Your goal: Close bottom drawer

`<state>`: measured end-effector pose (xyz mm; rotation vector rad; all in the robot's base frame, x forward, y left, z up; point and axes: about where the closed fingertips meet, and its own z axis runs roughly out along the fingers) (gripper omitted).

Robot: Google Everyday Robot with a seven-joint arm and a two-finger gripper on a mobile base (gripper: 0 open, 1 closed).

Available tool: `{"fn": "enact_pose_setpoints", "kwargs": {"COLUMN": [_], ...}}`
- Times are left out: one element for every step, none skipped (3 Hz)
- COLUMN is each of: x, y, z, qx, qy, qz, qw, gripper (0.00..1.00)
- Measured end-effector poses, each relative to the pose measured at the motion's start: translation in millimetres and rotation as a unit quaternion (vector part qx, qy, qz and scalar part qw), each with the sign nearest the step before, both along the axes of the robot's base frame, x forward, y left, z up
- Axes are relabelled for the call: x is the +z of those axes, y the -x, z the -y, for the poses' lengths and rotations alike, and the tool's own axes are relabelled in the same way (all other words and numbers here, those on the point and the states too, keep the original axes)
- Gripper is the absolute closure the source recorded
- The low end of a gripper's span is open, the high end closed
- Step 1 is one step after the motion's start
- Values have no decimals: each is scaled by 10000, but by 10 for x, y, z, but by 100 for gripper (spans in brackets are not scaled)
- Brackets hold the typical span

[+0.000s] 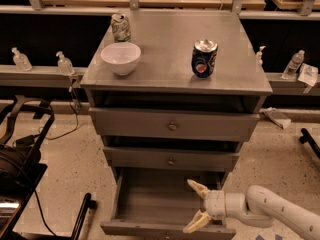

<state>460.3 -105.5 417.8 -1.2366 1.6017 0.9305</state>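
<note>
bottom drawer (pixel 150 204): pulled well out, 6 o'clock in frame, lowest of three in the grey cabinet.
tool (pixel 189 206): 5 o'clock in frame, over the drawer's right front part; fingers spread wide, gripping nothing; one tip toward 12 o'clock, the other down by the drawer front.
arm (pixel 280 211): white, enters from 4 o'clock.
middle drawer (pixel 170 159): directly above the open one, knob centred.
top drawer (pixel 172 125): under the counter, knob centred.
counter (pixel 170 39): grey cabinet top.
white bowl (pixel 120 57): 9 o'clock side of counter, upright.
blue can (pixel 204 59): 3 o'clock side, upright.
pale can (pixel 120 27): 11 o'clock corner, behind the bowl.
</note>
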Motion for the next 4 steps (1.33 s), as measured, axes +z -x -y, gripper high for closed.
{"fn": "enact_pose_setpoints", "kwargs": {"x": [-341,-655,-654,-884], "y": [-128,-179,-178,-226], "z": [230,448,445,454], "qx": [-253,-848,-845,-711], "qy": [338,452,450,681], "qz": [5,41,40,395], "qw": [9991,9954,9954,9944], "gripper": [0,0,0,0]}}
